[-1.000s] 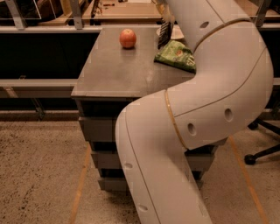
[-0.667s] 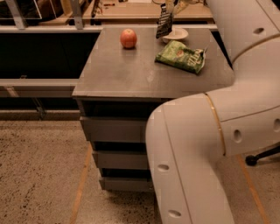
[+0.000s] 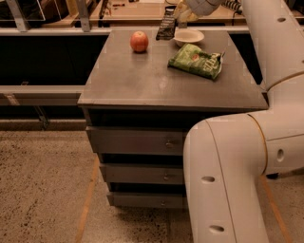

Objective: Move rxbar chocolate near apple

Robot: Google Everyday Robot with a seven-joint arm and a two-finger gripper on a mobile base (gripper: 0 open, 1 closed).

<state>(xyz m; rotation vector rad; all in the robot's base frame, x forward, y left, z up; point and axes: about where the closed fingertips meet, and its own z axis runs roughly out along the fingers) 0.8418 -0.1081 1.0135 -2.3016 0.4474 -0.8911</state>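
The apple sits on the far left part of the grey cabinet top, resting on nothing but its own round base. Just to the right of the apple, the rxbar chocolate hangs upright and slightly tilted, its lower end low over the surface. The gripper is above and to the right of the apple, at the upper edge of the view. Its fingers appear pinched on the bar's top end, though the contact itself is hard to make out.

Right of the apple, beyond the bar, stands a shallow white bowl. Further right of the apple and nearer the camera lies a green chip bag.

The main risk, as I judge it, is the apple itself. If the dangling bar swings into it, it could roll toward the left or back edge. A grip on only the wrapper's end may let the bar twist or slip, so it drops early. A release from this upright pose could tip the bar rightward against the bowl rim instead of flat beside the apple.
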